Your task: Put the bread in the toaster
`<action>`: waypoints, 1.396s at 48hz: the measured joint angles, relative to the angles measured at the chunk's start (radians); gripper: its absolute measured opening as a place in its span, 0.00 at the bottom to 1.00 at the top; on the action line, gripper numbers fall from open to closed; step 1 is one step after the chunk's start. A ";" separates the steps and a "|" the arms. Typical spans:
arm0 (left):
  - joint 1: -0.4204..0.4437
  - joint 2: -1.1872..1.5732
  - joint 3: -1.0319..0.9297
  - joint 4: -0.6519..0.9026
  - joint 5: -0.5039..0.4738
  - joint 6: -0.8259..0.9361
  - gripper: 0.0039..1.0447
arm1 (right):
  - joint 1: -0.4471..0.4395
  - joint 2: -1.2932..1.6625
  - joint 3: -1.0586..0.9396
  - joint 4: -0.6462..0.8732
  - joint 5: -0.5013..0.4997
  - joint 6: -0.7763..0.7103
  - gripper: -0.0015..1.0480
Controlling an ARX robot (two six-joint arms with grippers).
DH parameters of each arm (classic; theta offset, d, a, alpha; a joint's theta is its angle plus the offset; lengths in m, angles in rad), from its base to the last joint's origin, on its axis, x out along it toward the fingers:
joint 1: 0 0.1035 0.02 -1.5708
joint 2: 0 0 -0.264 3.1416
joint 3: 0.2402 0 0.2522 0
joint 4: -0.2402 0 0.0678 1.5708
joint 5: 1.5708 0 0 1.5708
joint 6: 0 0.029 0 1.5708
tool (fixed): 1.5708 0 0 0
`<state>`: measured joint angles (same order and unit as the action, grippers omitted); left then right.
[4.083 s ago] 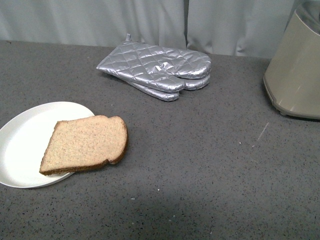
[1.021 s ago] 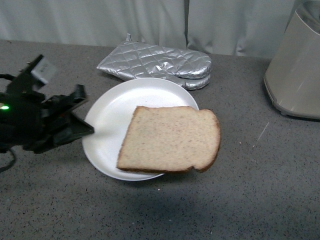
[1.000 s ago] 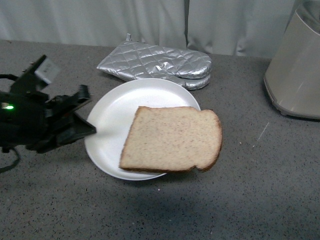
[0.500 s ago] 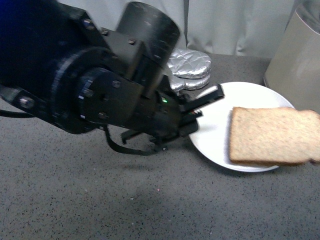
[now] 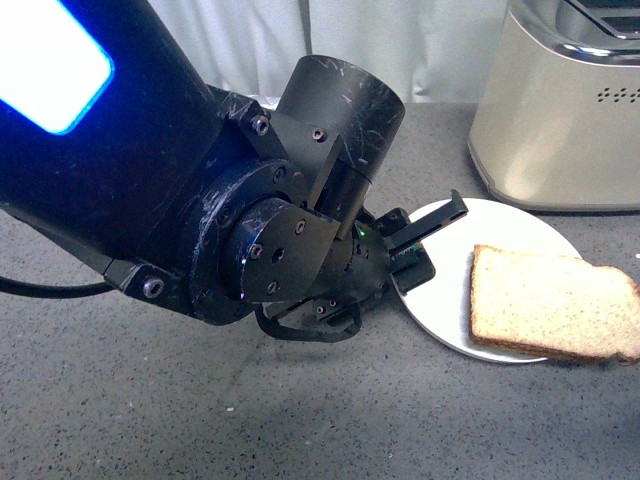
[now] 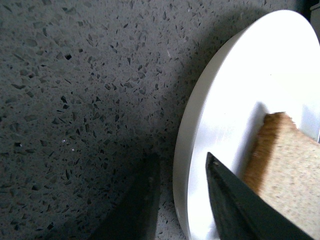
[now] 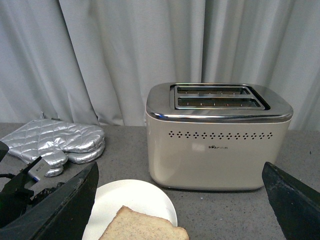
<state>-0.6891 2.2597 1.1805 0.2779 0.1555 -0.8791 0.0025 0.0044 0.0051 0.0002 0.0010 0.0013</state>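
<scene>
We see a dark grey speckled counter (image 5: 300,420) with fine light and black flecks all over its surface. 3 things sit on it. The beige toaster (image 7: 217,150) stands at the back on the right, its darker base rim down on the counter. 1 round white plate (image 5: 500,225) lies just in front of the toaster, apart from it. A shadow runs under the plate's near rim, and we cannot tell whether it rests flat. A stack of quilted silver oven mitts (image 7: 55,140) lies at the back, well left of the toaster.
</scene>
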 joint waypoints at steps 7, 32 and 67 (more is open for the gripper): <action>0.050 -0.054 -0.074 0.036 -0.007 -0.002 0.54 | 0.000 0.000 0.000 0.000 0.000 0.000 0.91; 0.664 -0.623 -0.884 0.681 -0.139 0.401 0.70 | 0.000 0.000 0.000 0.000 -0.003 0.000 0.91; 0.688 -2.255 -1.162 -0.275 -0.156 0.871 0.03 | 0.000 0.000 0.000 0.000 0.000 0.000 0.91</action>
<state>-0.0010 0.0048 0.0185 0.0025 -0.0006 -0.0082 0.0021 0.0044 0.0055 0.0002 0.0010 0.0013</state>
